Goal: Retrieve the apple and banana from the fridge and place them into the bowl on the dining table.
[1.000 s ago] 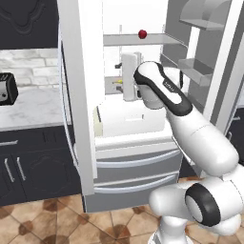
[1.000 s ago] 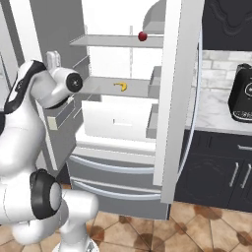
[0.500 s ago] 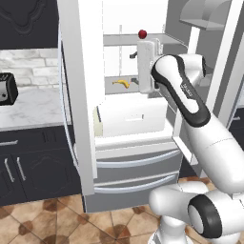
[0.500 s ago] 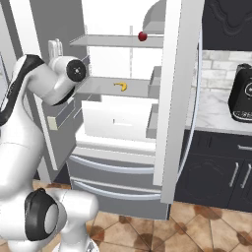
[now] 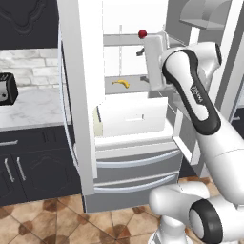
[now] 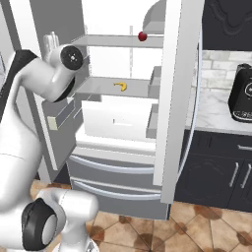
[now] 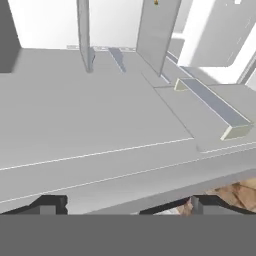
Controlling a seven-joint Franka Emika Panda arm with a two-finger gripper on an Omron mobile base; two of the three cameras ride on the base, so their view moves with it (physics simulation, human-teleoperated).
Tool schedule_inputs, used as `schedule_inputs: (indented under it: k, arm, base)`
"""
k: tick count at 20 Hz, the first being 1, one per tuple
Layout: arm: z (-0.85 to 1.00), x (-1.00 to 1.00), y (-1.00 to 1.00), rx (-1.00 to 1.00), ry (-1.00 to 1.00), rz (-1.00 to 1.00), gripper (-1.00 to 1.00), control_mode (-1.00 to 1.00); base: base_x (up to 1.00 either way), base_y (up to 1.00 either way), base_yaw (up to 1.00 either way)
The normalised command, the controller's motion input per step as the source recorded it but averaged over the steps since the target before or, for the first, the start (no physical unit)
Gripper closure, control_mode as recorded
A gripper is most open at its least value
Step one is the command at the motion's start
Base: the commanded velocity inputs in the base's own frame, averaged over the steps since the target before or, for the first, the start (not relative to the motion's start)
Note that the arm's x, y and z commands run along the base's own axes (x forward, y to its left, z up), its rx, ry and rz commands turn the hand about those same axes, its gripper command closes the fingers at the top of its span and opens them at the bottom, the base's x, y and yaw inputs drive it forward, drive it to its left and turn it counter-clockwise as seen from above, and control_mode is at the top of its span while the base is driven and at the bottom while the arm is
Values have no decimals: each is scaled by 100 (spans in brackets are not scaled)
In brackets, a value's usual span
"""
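Robot arm: white with dark joints, rose in the foreground and bent toward the open fridge.

Pincer: in the hand view its two dark fingertips stood wide apart at the bottom edge, nothing between them and nothing touching them. Beyond the tips lay pale grey and white fridge surfaces. In the left base view the hand sat level with the two upper shelves, at the right side of the opening; its two dark fingers showed there, apart and pointing left.

Fridge: grey steel, both upper doors swung open, white inside, two long drawers with curved handles at the bottom. A white inner drawer stood pulled out under the lower shelf.

Banana: small, yellow, curved, lying on the lower shelf above the white drawer, to the left of the hand and apart from it.

Apple: small, dark red, round, resting on the upper shelf, above the banana and to its right, close to the top of the hand.

Tabletop: pale marble counter over dark cabinets left of the fridge, carrying a dark toaster.

Tabletop: counter right of the fridge, carrying a dark appliance.
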Motion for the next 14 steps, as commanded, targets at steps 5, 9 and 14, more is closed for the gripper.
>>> schedule_inputs:
  k: [5, 9, 14]
  arm:
    - [3, -33, -39, -29, -5, 0, -100, -100]
    - [-9, -14, -74, -23, -7, -2, -100, -100]
    - [-29, -28, -63, -23, -11, 0, -100, -100]
  base:
    - [0, 0, 0]
    - [0, 0, 0]
    - [0, 0, 0]
